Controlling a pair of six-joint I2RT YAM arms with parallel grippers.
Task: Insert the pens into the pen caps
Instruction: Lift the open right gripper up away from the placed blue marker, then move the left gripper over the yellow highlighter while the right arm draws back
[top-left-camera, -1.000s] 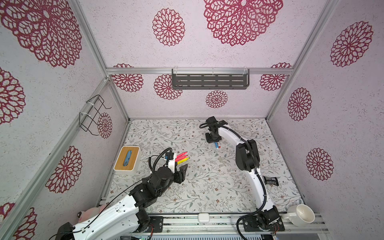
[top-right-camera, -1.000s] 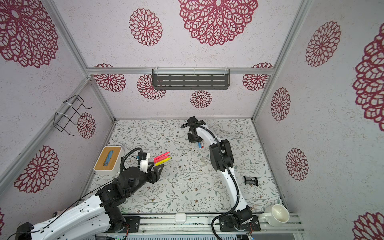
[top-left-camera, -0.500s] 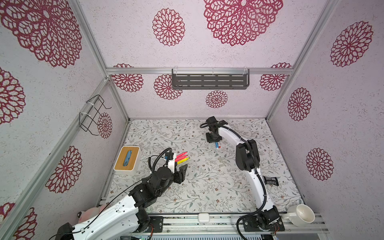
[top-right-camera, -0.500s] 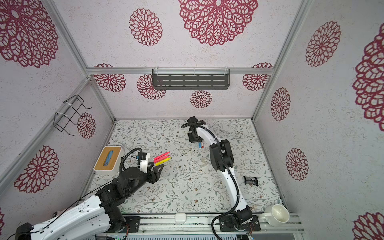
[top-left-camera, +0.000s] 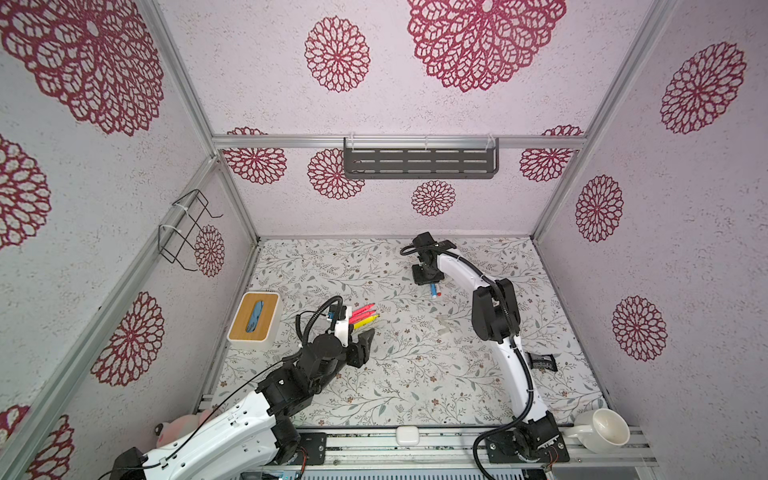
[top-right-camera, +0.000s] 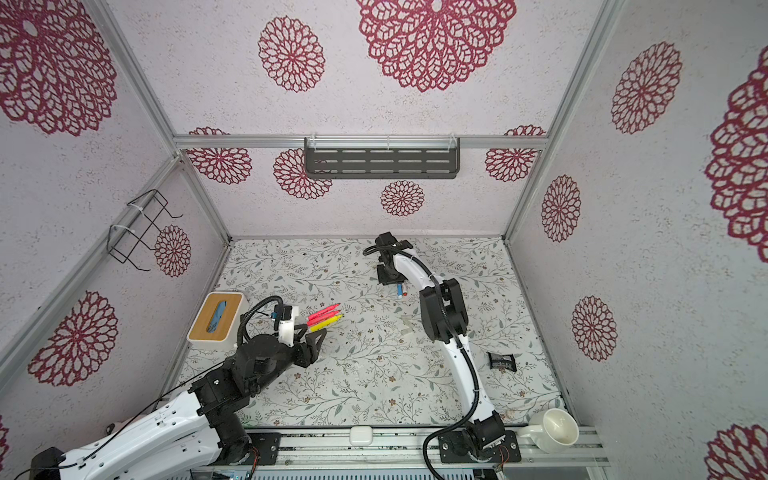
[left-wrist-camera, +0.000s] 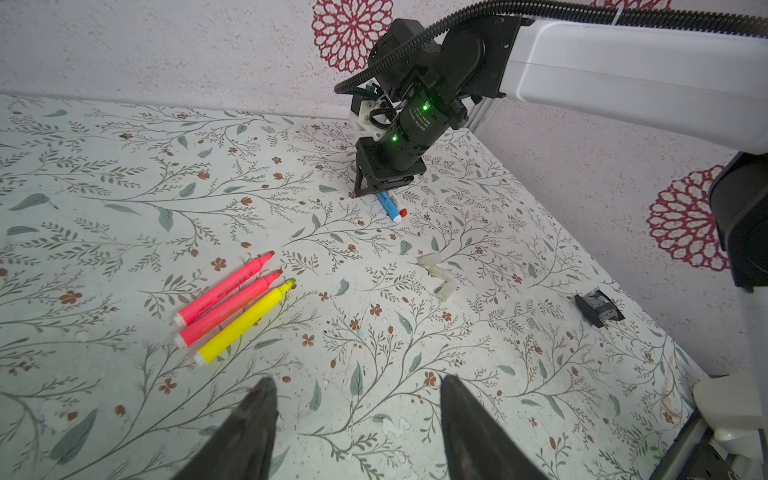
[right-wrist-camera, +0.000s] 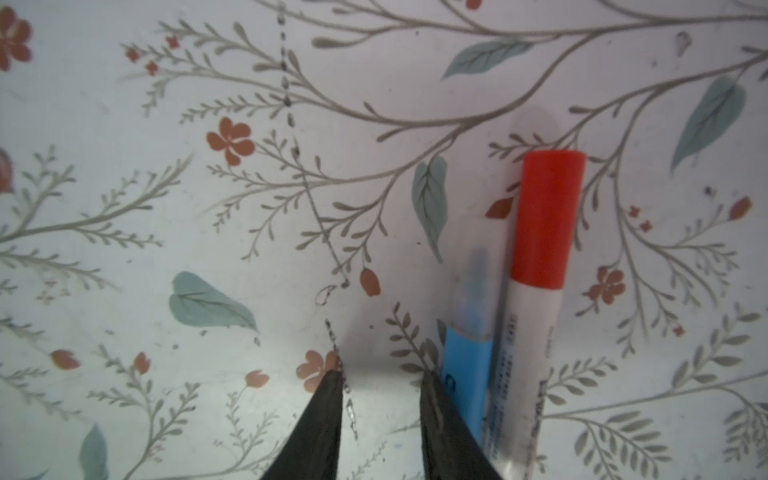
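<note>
Where the right gripper (right-wrist-camera: 380, 384) points down at the floral-patterned table cover (right-wrist-camera: 208, 208), a slim blue-barrelled marker pen (right-wrist-camera: 467, 365) lies flat just outside one of its black fingers (right-wrist-camera: 436, 411). The pen's tip appears to sit under a translucent cap (right-wrist-camera: 478, 286). A white-barrelled pen (right-wrist-camera: 528, 340) with a red cap (right-wrist-camera: 547, 216) lies alongside, touching it. The right jaws stand a little apart with only bare cover between them, gripping nothing, and in both top views the gripper's body hides most of this pair. Nearer the middle of the table, well apart from them, a few short translucent whitish pen caps (left-wrist-camera: 428, 261) lie loose, two of them meeting at an angle. Across a stretch of bare cover from these, two pink-red marker pens (left-wrist-camera: 226, 287) and one yellow marker pen (left-wrist-camera: 246, 320) lie side by side, touching, with their tips bare. The left gripper (left-wrist-camera: 355, 384) hovers near them with its jaws wide apart and empty, and in both top views its white wrist mount (top-left-camera: 341, 328) covers the pens' rear ends. A white box with a wooden lid (top-left-camera: 253, 322) sits at the left edge, and a small black clip-like object (left-wrist-camera: 598, 307) lies beside the right arm. A white mug (top-left-camera: 609, 428) and a small white case (top-left-camera: 409, 434) rest on the front rail. A dark grey slotted shelf (top-left-camera: 419, 162) hangs on the back wall, and a black wire rack (top-left-camera: 185, 230) hangs on the left wall.
</note>
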